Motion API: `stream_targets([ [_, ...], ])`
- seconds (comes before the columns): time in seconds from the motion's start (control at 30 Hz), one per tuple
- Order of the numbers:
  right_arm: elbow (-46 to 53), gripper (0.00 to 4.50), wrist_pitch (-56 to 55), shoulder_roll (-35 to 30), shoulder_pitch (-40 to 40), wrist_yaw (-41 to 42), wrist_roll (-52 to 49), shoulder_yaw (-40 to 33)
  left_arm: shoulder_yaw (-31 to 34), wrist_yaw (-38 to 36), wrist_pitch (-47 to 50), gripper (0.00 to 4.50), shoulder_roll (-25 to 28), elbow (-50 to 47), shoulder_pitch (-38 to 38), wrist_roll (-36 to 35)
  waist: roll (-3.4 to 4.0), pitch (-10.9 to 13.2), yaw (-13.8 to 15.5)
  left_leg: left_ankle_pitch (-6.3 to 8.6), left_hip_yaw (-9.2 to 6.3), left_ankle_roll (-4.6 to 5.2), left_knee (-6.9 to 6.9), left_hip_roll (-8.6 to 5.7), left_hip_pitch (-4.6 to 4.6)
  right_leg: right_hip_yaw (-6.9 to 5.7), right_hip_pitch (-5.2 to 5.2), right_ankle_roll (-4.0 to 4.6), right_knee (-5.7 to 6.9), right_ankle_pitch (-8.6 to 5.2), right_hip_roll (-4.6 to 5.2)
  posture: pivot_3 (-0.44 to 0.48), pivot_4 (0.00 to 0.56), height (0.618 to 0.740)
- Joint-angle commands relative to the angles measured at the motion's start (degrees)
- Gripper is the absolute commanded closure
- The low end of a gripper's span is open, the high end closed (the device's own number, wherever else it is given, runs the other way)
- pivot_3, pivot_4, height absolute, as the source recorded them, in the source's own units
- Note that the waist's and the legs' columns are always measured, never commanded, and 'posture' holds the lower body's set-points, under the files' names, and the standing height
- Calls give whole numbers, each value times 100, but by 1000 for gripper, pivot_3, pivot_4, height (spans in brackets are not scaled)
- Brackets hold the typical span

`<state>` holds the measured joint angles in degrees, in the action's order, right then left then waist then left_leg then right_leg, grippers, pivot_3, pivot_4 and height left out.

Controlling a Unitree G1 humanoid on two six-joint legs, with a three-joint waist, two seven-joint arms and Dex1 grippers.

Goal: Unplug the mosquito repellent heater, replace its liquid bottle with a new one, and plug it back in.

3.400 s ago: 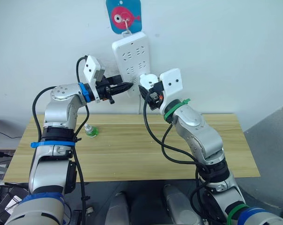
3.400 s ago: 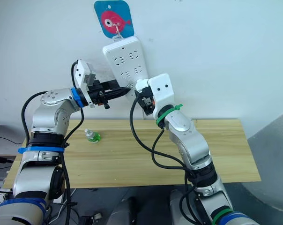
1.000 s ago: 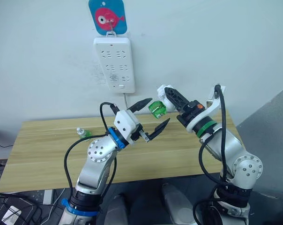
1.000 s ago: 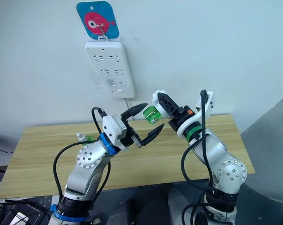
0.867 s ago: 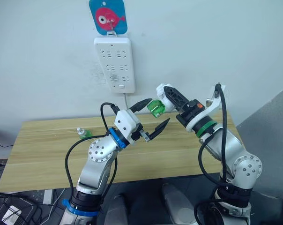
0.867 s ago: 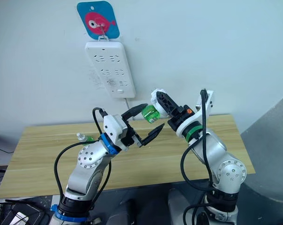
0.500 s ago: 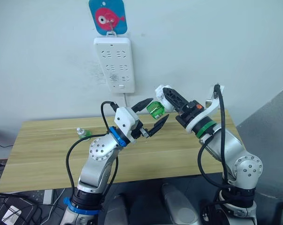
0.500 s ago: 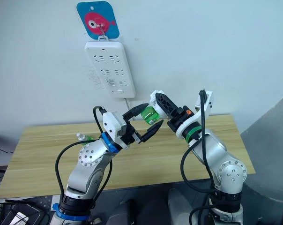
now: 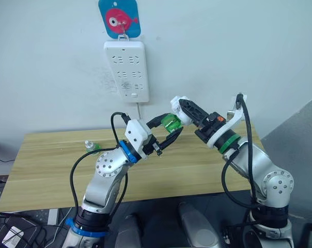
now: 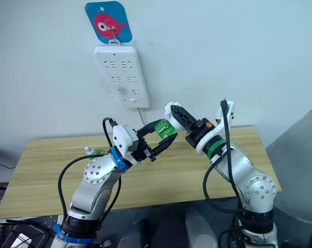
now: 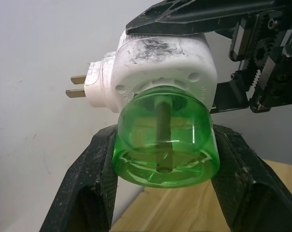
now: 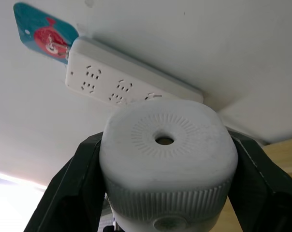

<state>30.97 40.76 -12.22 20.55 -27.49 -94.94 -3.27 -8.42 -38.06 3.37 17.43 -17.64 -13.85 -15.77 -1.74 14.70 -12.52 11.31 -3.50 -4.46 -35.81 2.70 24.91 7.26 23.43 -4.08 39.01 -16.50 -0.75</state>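
Right gripper (image 9: 181, 107) clamps the heater (image 12: 166, 159) in mid-air below the power strip (image 9: 126, 70) — left gripper (image 11: 163, 159) has its fingers closed against the bottle (image 11: 164, 140), whose axis runs straight toward the left wrist. Spare bottle (image 9: 93, 146) stands on the table (image 9: 197, 165), far left of the strip.

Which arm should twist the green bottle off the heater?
Left, likely. Its left gripper has jaws on both sides of the translucent green plastic bottle, while the right gripper holds the white rounded plastic heater.
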Motion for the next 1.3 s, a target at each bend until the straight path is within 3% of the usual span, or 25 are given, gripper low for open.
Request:
stream_targets([
  [0.03, -84, 506, 525, -816, -21, 919, -426, -115, 25, -626, -365, 2197, 418, -186, 35, -101, 0, 0, 2, 0, 1, 0, 0, 0, 0, 0, 0, 0, 0, 0, 0, -251, 224, 740],
  [0.07, -196, 109, 726, -1121, -19, 1175, -509, -122, 39, -769, -483, 2197, 550, -157, 49, -77, 0, 0, 3, 0, 1, 0, 0, 0, 0, 0, 0, 0, 0, 0, 0, -248, 226, 740],
  [0.1, -271, 6, 827, -1327, -15, 1347, -574, -107, 46, -844, -559, 2197, 630, -131, 53, -66, 0, 0, 6, 0, 3, 0, 0, 0, -1, 1, 0, 1, -1, 0, 0, -248, 226, 740],
  [0.2, -649, 0, 1450, -2135, 105, 2209, -788, -57, 110, -1382, -941, 2197, 1050, 26, 58, -84, 0, 0, 23, 0, 5, 0, 0, 1, -2, 2, 0, 0, -1, -1, 0, -234, 231, 740],
  [0.33, -987, 0, 2014, -2726, 292, 3030, -977, 109, 112, -1925, -1450, 2197, 1430, 199, 29, -94, 0, 0, 63, 0, 7, 1, -1, 2, -4, 5, 0, 1, -1, -1, -1, -226, 232, 740],
  [0.53, -1199, 0, 2358, -2943, 395, 3571, -1271, 378, 36, -2270, -1921, 2197, 1568, 313, 55, -51, 0, 0, 176, 0, 9, 1, -1, 2, -2, 6, 0, 0, -3, -2, -1, -196, 230, 740],
  [0.8, -1123, 0, 2250, -2923, 355, 3570, -1587, 585, -42, -2281, -2006, 2197, 1506, 250, 103, -14, 0, 0, 251, 0, 10, 1, -7, 3, -2, 6, -1, -1, -4, -2, -1, -197, 232, 740],
  [0.9, -1150, 525, 2229, -2929, 351, 3590, -1589, 619, -70, -2344, -2062, 2197, 1524, 279, 81, -21, 0, 0, 275, 0, 10, 1, -7, 3, -2, 7, 0, -2, -3, -2, -1, -195, 232, 740],
  [1.0, -1138, 1398, 2254, -2962, 337, 3672, -1655, 650, -92, -2411, -2130, 2197, 1529, 327, 27, -52, 0, 0, 303, 0, 9, 1, -7, 3, -2, 6, -1, -2, -4, -2, -1, -194, 235, 740],
  [1.1, -1111, 1459, 2273, -2987, 328, 3729, -1693, 667, -115, -2524, -2116, 2197, 1525, 350, -30, -147, 0, 0, 310, 0, 9, 1, -7, 2, -1, 6, 0, -2, -4, -2, -1, -195, 235, 740],
  [1.2, -1062, 1459, 2295, -3014, 318, 3797, -1682, 669, -228, -2731, -1115, 2197, 1737, 91, -103, -599, 0, 0, 309, 0, 9, 1, -8, 3, -2, 5, 0, -2, -3, -2, -2, -197, 237, 740],
  [1.3, -922, 1459, 2409, -3109, 274, 3962, -1600, 653, -232, -2370, 2319, 2197, 2420, -302, -491, -2221, -1, 1, 302, 0, 2, 1, -10, 5, 0, 1, 0, -3, 1, -3, -5, -194, 239, 740],
])
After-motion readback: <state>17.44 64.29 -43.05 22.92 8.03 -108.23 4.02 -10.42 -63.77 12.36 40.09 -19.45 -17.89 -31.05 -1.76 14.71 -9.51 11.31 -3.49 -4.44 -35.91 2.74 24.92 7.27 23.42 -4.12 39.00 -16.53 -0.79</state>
